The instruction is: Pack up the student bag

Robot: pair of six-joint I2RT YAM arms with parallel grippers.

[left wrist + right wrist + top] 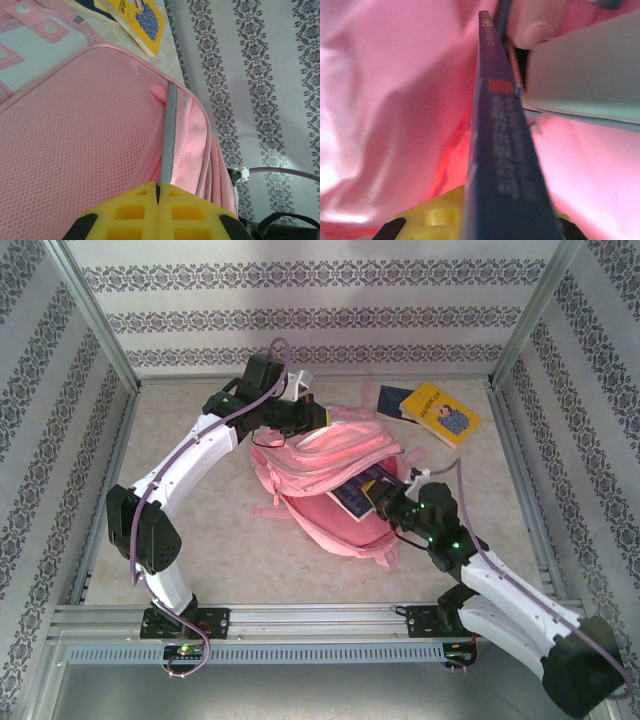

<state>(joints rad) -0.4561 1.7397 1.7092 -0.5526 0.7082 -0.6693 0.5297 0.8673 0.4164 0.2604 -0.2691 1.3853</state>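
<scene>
Patterned walls ring beige bench w/ student bag lying mid-bench, mouth open; left end effector pinched tight on its grey trim strip, right end effector clamps dark blue book partly inside bag, yellow book far-right.

From my station, the spine lettering on the dark blue book was too blurred to read, and its far end lay buried inside the student bag. The left wrist view's top edge cut off the yellow book.
</scene>
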